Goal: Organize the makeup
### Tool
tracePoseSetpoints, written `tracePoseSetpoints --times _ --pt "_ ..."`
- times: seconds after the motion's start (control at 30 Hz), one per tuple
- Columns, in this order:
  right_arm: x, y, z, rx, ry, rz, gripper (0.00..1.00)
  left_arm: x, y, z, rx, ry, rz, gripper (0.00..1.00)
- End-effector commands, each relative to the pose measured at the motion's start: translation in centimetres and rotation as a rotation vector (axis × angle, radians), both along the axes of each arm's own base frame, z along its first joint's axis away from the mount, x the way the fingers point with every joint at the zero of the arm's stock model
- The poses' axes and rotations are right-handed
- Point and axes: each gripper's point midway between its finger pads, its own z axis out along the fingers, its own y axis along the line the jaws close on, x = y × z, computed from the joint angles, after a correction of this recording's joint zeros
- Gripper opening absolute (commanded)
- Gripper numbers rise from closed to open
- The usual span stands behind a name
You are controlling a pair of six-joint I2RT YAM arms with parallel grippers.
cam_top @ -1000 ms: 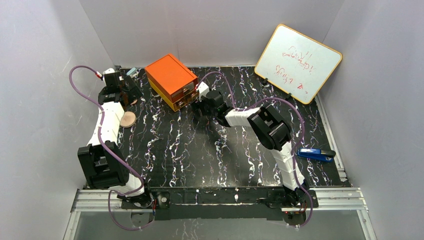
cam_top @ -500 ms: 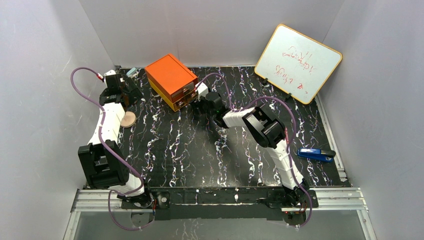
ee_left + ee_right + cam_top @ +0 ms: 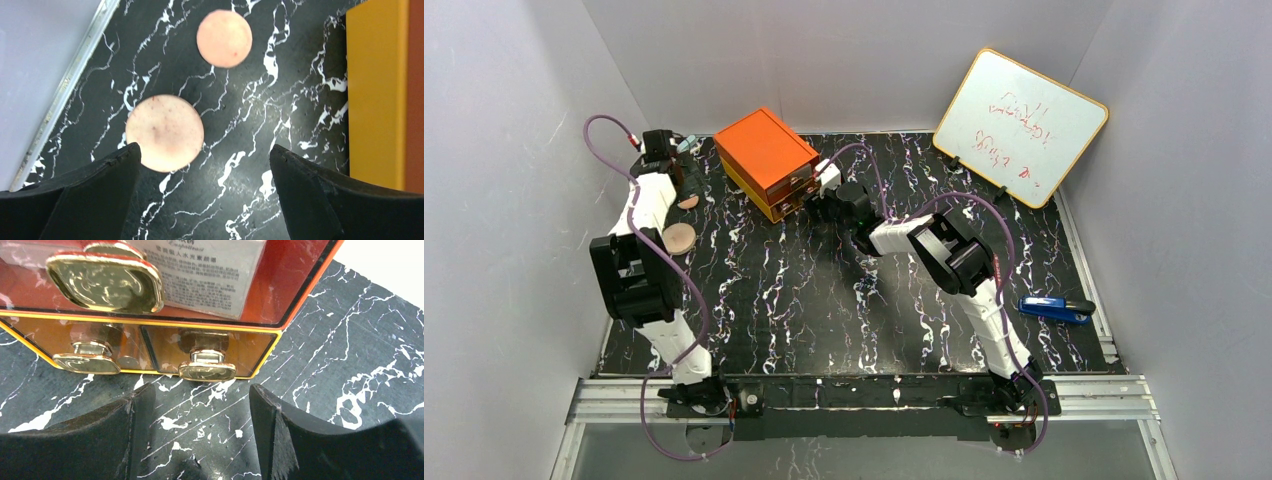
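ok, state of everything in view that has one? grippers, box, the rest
Left gripper: open, empty.
Right gripper: open, empty.
Orange box with gold-knobbed drawers: all visible drawers shut.
Nearer round peach-pink disc: flat on table, ungripped.
Farther round peach-pink disc: flat on table, ungripped.
White orange-framed whiteboard: propped up, red scribbles on it.
Blue stapler: closed, lying flat.

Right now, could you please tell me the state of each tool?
Left tool: open, holding nothing.
Right tool: open, holding nothing.
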Motion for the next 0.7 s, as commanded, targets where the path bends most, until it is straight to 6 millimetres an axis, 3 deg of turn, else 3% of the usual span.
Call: tracePoseSetpoints --times 0.0,0.27,0.67 --pt "0.8 0.5 5.5 0.117 -0.102 0.014 0.75 0.3 1.8 -1.0 0.052 0.081 0.007 0.98" --pt "1.7 1.4 6.5 0.146 -0.124 0.043 0.72 1.0 1.6 -5.3 0.016 0.172 -0.013 0.98" --pt "2.3 2.8 5.8 0.175 -0.090 0.084 0.70 0.9 1.9 -7.8 0.022 0.245 -0.012 0.98"
